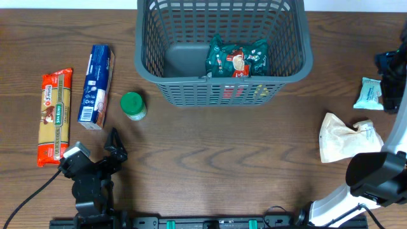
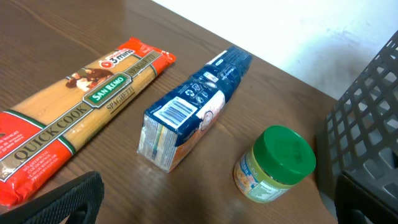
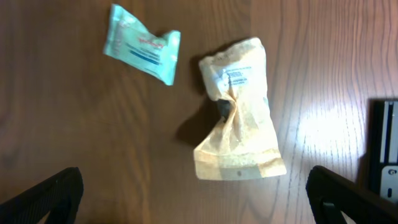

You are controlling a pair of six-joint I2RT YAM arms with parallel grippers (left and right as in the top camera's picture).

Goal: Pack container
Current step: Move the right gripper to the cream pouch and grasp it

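The dark grey lattice container (image 1: 145,38) stands at the back centre, and its wall shows in the left wrist view (image 2: 367,118). A green snack packet (image 1: 236,58) lies inside it. My left gripper (image 1: 116,146) is open and empty, low near the front left; in its wrist view (image 2: 211,211) it faces a green-lidded jar (image 2: 277,165), a blue box (image 2: 196,106) and a spaghetti packet (image 2: 81,106). My right gripper (image 1: 388,67) is open and empty at the far right; in its wrist view (image 3: 199,208) it hangs above a crumpled beige bag (image 3: 239,118) and a teal packet (image 3: 142,43).
On the left of the table lie the spaghetti packet (image 1: 55,114), the blue box (image 1: 96,86) and the jar (image 1: 133,105). On the right lie the beige bag (image 1: 346,135) and the teal packet (image 1: 369,93). The arm bases stand along the front edge.
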